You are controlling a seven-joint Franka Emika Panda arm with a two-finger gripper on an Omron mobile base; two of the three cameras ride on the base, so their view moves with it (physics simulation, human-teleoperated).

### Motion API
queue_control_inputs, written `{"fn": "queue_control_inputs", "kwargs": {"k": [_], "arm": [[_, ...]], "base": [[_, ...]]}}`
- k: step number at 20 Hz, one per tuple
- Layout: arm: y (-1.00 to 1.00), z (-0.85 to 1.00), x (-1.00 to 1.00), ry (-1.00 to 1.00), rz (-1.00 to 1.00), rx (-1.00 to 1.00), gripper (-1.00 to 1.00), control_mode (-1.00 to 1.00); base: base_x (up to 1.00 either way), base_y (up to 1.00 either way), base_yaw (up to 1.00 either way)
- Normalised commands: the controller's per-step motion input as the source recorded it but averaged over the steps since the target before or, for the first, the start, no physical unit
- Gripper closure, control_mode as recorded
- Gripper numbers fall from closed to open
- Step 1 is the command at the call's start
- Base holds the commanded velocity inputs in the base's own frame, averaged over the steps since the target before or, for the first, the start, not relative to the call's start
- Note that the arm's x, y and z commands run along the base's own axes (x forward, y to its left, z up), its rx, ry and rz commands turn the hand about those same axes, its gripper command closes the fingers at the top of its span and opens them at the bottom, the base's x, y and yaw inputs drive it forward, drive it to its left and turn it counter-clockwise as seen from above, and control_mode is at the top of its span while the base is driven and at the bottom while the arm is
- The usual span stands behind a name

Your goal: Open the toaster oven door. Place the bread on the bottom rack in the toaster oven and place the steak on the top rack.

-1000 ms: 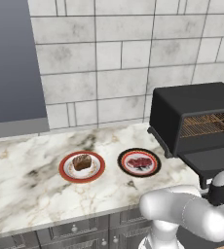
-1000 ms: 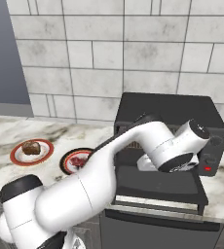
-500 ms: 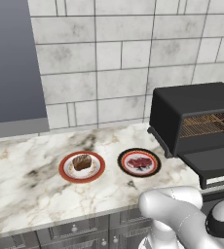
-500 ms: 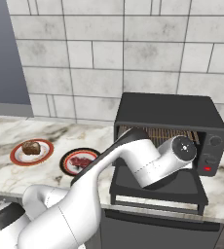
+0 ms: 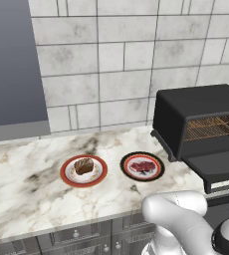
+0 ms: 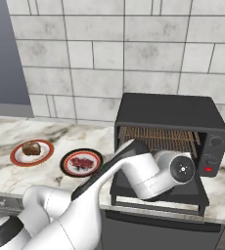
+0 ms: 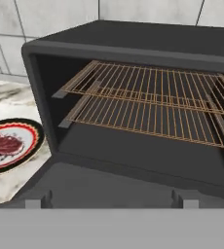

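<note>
- So the toaster oven (image 6: 170, 132) is sitting at the right end of the marble worktop (image 5: 27, 194), up against the tiled wall, and the toaster oven door (image 5: 218, 167) is lying folded all the way down, flat out in front.
- Looking straight in from the hand view, both wire shelves are showing bare: the top rack (image 7: 148, 85) is hanging just above the bottom rack (image 7: 148, 119), nothing resting on either.
- Off to the left of the oven, the steak (image 5: 143, 166) is lying on a dark-rimmed plate (image 5: 128, 158), near the oven's left side.
- Further left again, the bread (image 5: 83, 165) is sitting on a red-rimmed plate (image 5: 66, 174), just beside the steak's plate but not touching it.
- From the right base view, the white arm (image 6: 144, 173) is reaching across in front of the open oven, with its wrist hovering over the lowered door.
- As for the fingers, the pictures aren't really giving me a look at them, so I can't tell how wide they're standing; nothing looks gripped though, since bread and steak are both lying on their plates.
</note>
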Motion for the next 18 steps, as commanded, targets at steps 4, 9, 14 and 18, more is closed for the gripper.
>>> {"fn": "queue_control_inputs", "kwargs": {"k": [4, 9, 14, 18], "arm": [[-0.16, 0.05, 0.13, -0.21, 0.15, 0.00, -1.00, -1.00], [-0.01, 0.02, 0.24, -0.23, 0.08, 0.00, -1.00, -1.00], [0.07, 0.02, 0.28, -0.17, 0.00, -0.02, -1.00, -1.00], [0.05, -0.01, 0.25, -0.07, -0.01, -0.12, -1.00, -1.00]], "base": [[0.00, 0.00, 0.00], [0.00, 0.00, 0.00], [0.00, 0.00, 0.00], [0.00, 0.00, 0.00]]}}
